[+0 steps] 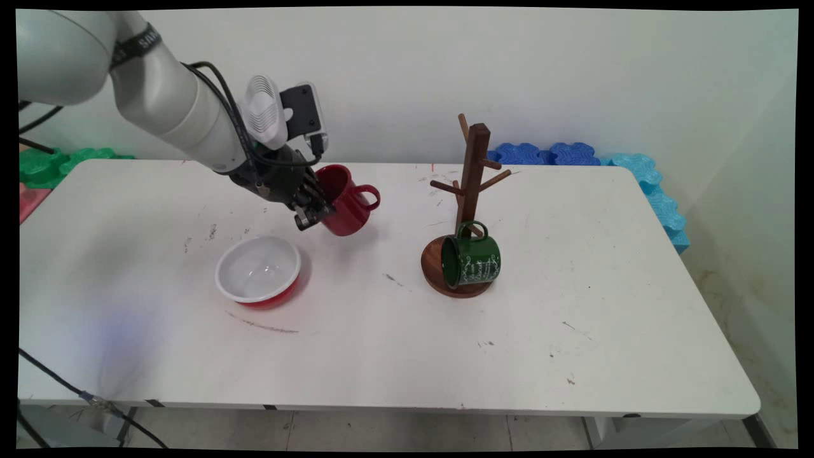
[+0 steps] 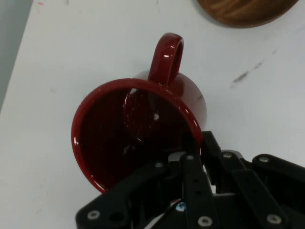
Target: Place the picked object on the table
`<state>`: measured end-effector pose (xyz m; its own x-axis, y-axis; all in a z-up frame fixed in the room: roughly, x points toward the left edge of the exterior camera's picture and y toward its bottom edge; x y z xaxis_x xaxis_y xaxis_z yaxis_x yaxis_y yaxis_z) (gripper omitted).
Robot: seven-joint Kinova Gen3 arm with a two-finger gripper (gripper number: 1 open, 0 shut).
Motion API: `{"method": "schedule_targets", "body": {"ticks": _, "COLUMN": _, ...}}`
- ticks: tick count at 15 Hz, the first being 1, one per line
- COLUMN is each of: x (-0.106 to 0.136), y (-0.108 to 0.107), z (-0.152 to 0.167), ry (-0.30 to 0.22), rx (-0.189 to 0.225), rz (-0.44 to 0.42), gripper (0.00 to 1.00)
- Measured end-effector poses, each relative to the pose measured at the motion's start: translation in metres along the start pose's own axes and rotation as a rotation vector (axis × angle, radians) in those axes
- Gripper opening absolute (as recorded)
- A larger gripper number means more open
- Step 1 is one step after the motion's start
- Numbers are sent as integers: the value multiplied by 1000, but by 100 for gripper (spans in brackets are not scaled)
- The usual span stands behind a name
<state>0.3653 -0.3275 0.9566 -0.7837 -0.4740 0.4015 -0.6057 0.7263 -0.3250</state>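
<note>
One red mug [image 1: 346, 202], empty and tilted, hangs above the table [image 1: 572, 343] at upper centre-left, its rim pinched by the gripper [image 1: 313, 213]. Lower left sits an empty bowl [image 1: 257, 270]; right of centre, a green mug [image 1: 472, 261] lies on the mug tree's [image 1: 470, 184] base.

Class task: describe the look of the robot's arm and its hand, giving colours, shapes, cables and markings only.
The arm is made of thick, rounded white links with a dark lettered band near the top. Black cables run along it. A ribbed white part and a black box sit at the wrist. The hand is black, with a bolted linkage.
</note>
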Motion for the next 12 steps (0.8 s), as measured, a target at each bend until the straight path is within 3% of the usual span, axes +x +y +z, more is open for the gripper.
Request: {"method": "schedule_targets", "body": {"ticks": 12, "x": -7, "y": -9, "z": 42, "ry": -44, "rx": 34, "rz": 29, "gripper": 0}}
